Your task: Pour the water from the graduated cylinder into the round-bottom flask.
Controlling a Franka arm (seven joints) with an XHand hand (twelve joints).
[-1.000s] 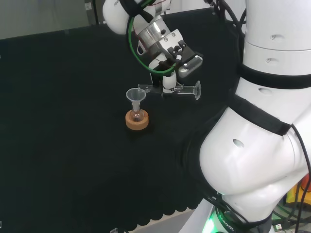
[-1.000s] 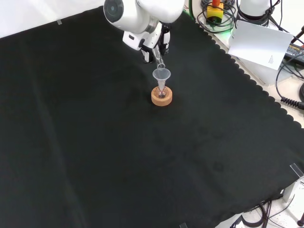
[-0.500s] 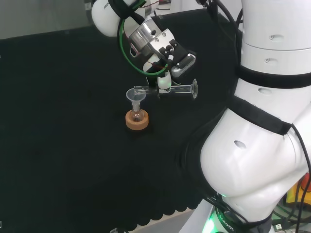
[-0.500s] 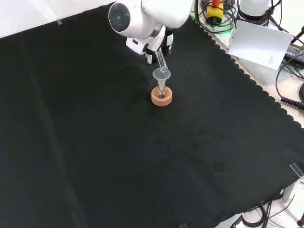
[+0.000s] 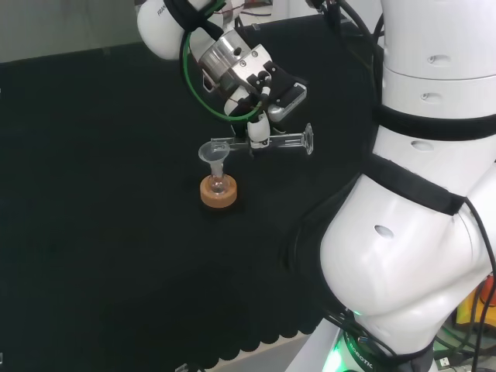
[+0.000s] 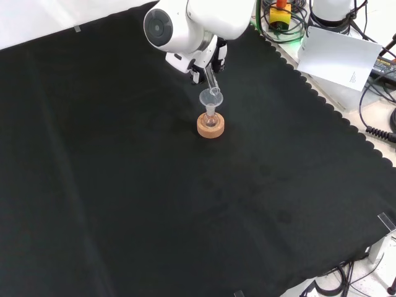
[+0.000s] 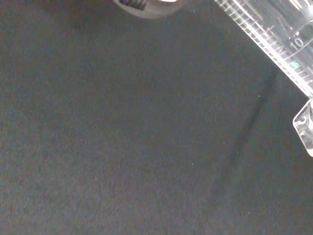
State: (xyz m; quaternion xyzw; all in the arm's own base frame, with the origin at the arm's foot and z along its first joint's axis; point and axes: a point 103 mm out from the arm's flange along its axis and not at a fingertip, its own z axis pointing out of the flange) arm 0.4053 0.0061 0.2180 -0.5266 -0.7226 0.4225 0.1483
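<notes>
Head view gives us the hand [image 5: 260,128] curled round the graduated cylinder [image 5: 267,142], held level, its mouth over the funnel [image 5: 212,152] in the round-bottom flask [image 5: 218,184] on its cork ring [image 5: 218,194]. Wrist view adds the cylinder's printed scale against black cloth [image 7: 122,137].

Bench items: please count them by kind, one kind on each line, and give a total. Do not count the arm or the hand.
Graduated cylinder: 1
Funnel: 1
Flask: 1
Cork ring: 1
Total: 4
</notes>
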